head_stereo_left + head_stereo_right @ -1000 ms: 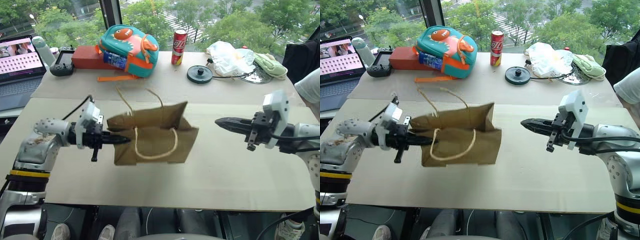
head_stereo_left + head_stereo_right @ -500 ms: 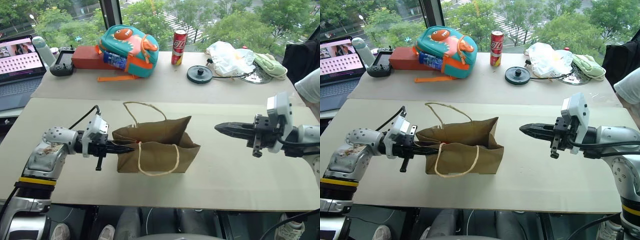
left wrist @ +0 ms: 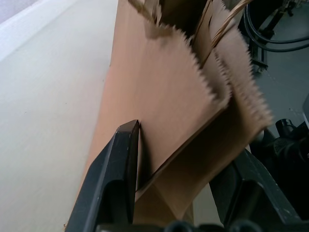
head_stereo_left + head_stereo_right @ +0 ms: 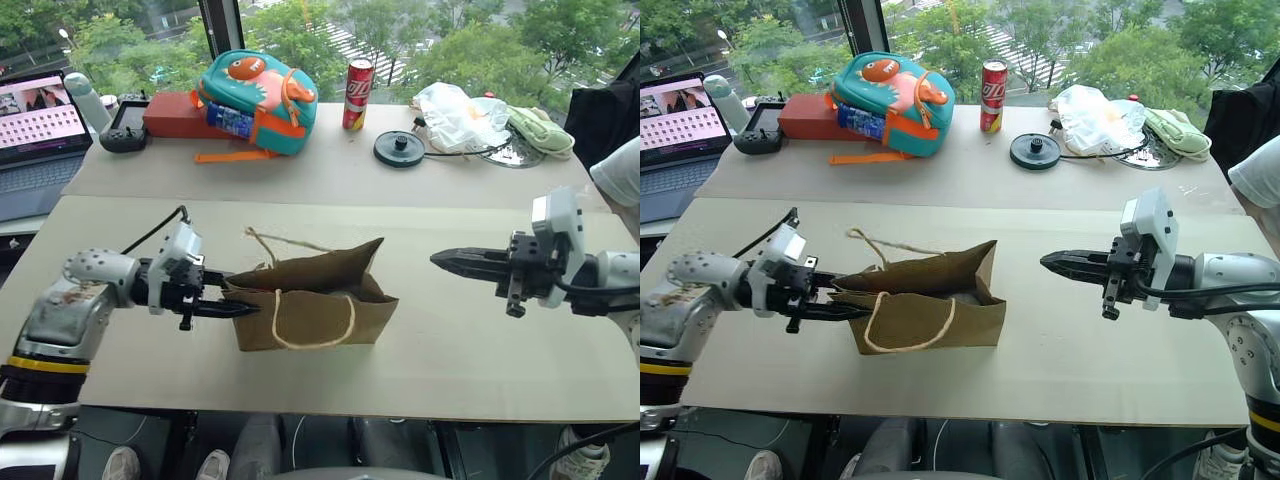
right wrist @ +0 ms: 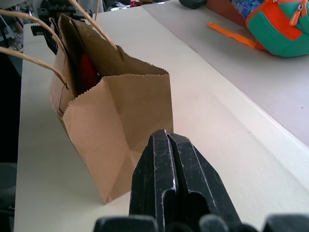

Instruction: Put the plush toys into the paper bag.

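Your left fingers (image 3: 126, 159) stand spread astride the bag's (image 4: 318, 300) near edge above the table (image 4: 460, 350). A red toy (image 5: 87, 72) shows inside the bag's open mouth. Your right fingers (image 5: 169, 179), pressed together, point at the bag, well apart from it.

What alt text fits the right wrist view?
A brown paper bag stands open on a pale table, something red showing inside it, with the shut right gripper pointing at it from the foreground. A teal-and-orange backpack lies beyond.
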Controlling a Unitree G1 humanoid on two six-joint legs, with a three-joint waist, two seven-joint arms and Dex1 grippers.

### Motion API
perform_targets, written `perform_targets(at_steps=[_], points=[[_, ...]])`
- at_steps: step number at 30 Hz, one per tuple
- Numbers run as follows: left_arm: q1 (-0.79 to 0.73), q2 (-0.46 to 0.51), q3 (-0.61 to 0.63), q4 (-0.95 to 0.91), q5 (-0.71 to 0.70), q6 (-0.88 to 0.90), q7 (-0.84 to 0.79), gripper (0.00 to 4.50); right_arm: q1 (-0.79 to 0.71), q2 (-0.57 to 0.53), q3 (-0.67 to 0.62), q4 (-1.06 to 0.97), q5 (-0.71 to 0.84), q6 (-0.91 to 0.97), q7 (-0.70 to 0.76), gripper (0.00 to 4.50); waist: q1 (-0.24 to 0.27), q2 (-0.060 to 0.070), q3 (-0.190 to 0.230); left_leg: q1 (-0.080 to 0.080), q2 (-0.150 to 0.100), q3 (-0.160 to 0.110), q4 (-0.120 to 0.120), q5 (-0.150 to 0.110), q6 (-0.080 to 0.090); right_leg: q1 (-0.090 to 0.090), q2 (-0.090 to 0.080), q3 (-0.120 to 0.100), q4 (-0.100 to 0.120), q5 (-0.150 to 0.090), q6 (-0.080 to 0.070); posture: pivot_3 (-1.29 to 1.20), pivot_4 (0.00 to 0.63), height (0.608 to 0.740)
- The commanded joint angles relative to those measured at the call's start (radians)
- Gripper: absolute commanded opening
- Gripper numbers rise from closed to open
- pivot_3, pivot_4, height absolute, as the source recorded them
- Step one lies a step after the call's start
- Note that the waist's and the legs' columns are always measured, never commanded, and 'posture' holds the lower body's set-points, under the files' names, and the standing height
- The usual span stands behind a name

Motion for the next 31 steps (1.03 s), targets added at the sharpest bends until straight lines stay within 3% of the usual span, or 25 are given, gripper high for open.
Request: perform_targets(at_steps=[1, 5, 8, 11, 31], points=[[-0.046, 0.084, 0.074, -0.040, -0.097, 0.111, -0.034, 2.10, -0.001, -0.020, -0.011, -0.006, 0.000, -0.023, 0.017, 0.00, 0.000, 0.000, 0.000, 0.000, 0.000, 0.000, 0.000, 0.000, 0.000, 0.000, 0.000, 0.000, 0.000, 0.000, 0.000, 0.00, 0.150, 0.733], [-0.109, 0.211, 0.104, 0.023, -0.170, 0.226, -0.111, 2.10, -0.012, -0.024, 0.000, 0.011, -0.009, -0.032, 0.035, 0.00, 0.000, 0.000, 0.000, 0.000, 0.000, 0.000, 0.000, 0.000, 0.000, 0.000, 0.000, 0.000, 0.000, -0.001, 0.001, 0.00, 0.150, 0.733], [-0.236, 0.249, 0.103, 0.170, -0.149, 0.232, -0.130, 2.10, -0.046, -0.033, 0.011, 0.021, -0.014, -0.038, 0.048, 0.00, 0.001, 0.001, 0.000, 0.001, 0.000, 0.000, 0.000, 0.000, 0.000, 0.000, 0.000, 0.000, 0.000, -0.004, 0.005, 0.00, 0.150, 0.733], [-0.272, 0.293, 0.105, 0.199, -0.196, 0.265, -0.139, 2.10, -0.059, -0.047, -0.002, 0.005, 0.009, -0.021, 0.057, 0.00, -0.001, 0.001, 0.001, 0.001, 0.000, 0.000, 0.000, 0.000, 0.000, 0.000, 0.000, -0.001, 0.001, -0.005, 0.005, 0.00, 0.150, 0.733], [-0.253, 0.262, 0.160, 0.170, -0.225, 0.299, -0.139, 2.10, -0.056, -0.064, 0.018, -0.031, 0.054, -0.022, 0.094, 0.00, 0.001, 0.001, 0.001, 0.000, 0.000, 0.000, 0.000, -0.001, 0.001, -0.001, 0.000, -0.001, 0.002, -0.005, 0.001, 0.00, 0.150, 0.733]])
